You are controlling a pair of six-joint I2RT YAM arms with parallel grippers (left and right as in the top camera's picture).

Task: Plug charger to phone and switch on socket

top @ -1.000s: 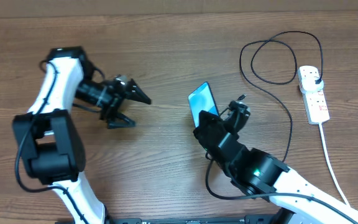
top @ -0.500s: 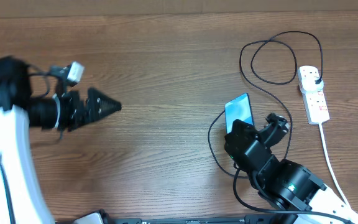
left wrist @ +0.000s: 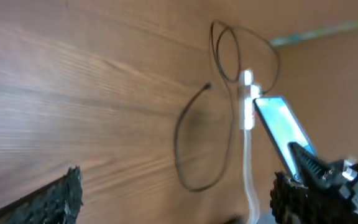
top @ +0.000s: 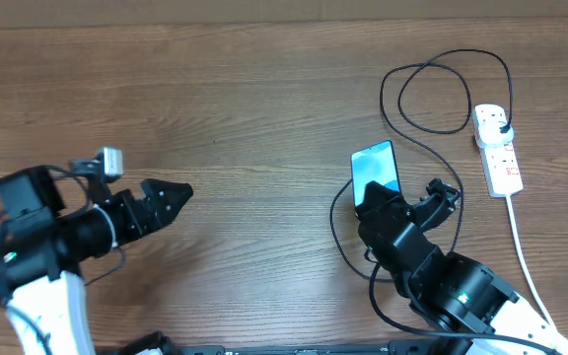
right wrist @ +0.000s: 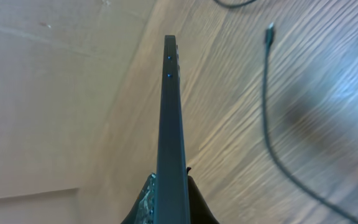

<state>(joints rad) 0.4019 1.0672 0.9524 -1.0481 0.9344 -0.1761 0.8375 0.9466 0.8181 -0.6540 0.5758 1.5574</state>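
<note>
Finds the left arm pulled lower toward the near table (top: 264,108) edge than half a second ago, with the left gripper (top: 171,194) pointing right over bare wood and its jaws apart in the wrist view. Keeps the right gripper (top: 378,202) clamped on the phone (top: 376,170), now shifted slightly left, reaching in from the near right corner. Leaves the charger (top: 383,94) looped beside the phone and plugged into the socket (top: 498,153) at far right.

Phone (top: 376,168) left of socket (top: 496,148), charger (top: 383,94) looped between them
</note>
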